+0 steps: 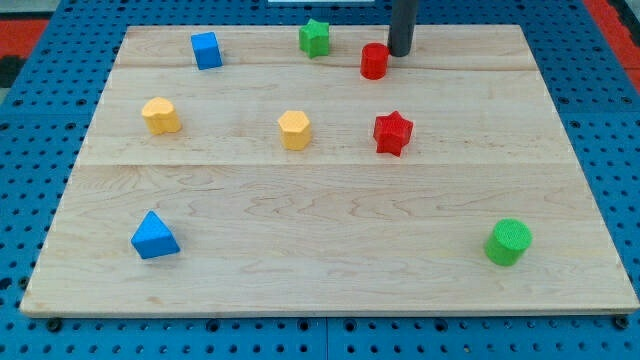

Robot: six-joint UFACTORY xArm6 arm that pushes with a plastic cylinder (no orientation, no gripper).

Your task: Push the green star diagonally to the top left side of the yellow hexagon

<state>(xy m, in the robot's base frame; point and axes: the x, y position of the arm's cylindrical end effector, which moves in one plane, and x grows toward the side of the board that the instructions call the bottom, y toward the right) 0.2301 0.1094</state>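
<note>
The green star (314, 37) sits near the board's top edge, a little left of centre. The yellow hexagon (294, 130) lies below it in the board's middle. My tip (400, 53) stands at the top of the board, right of the green star, just up and right of a red cylinder (374, 61), close to it or touching it. The red cylinder lies between my tip and the green star.
A blue cube (207, 50) is at the top left. A second yellow block (160, 115) is at the left. A red star (393, 133) is right of the hexagon. A blue triangle (155, 236) is at the bottom left, a green cylinder (508, 242) at the bottom right.
</note>
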